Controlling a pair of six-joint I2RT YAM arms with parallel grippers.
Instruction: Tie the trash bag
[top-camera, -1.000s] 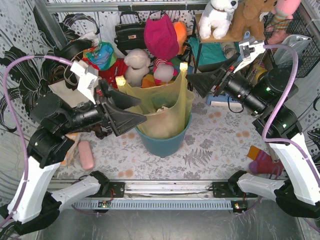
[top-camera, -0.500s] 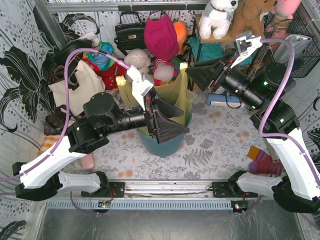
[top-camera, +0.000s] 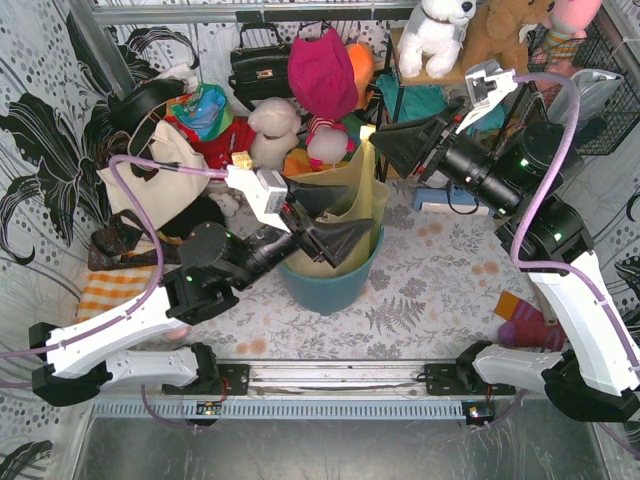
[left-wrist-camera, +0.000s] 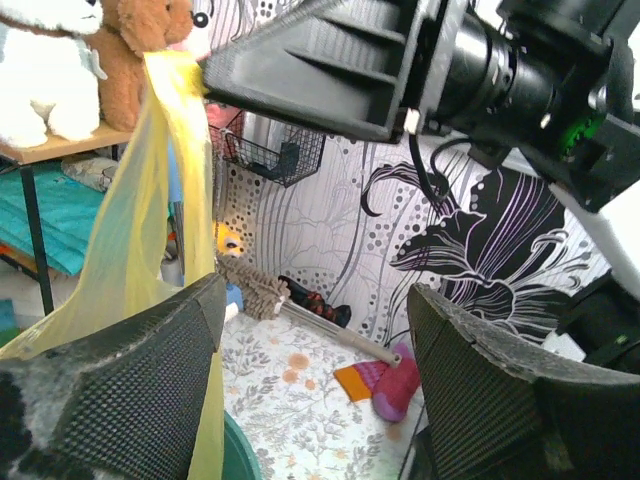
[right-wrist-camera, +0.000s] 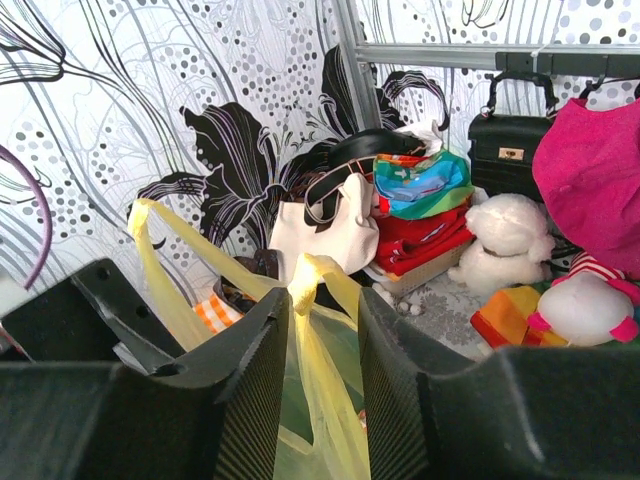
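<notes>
The trash bag (top-camera: 352, 205), thin yellow-green plastic, lines the round teal bin (top-camera: 330, 285). Its right handle (right-wrist-camera: 322, 385) rises as a thin strip between the fingers of my right gripper (right-wrist-camera: 322, 300). Those jaws stand narrow, with a gap still showing on the right side of the strip. The bag's other handle (right-wrist-camera: 150, 245) stretches up to the left. My left gripper (top-camera: 360, 210) hovers over the bag's mouth, jaws wide apart and nothing between them. In the left wrist view the raised handle (left-wrist-camera: 140, 210) runs past the left finger (left-wrist-camera: 120, 400) up to the right gripper.
A cream tote bag (top-camera: 160, 170), a black handbag (top-camera: 260, 65) and plush toys (top-camera: 275, 130) crowd the back. A pink-orange sock (top-camera: 528, 325) lies at the right, with a blue box (top-camera: 445, 200) and a duster (left-wrist-camera: 250, 290) behind the bin.
My left arm has swung right from the table's left side until its open gripper is over the bag. My right gripper's jaws have narrowed around the raised handle.
</notes>
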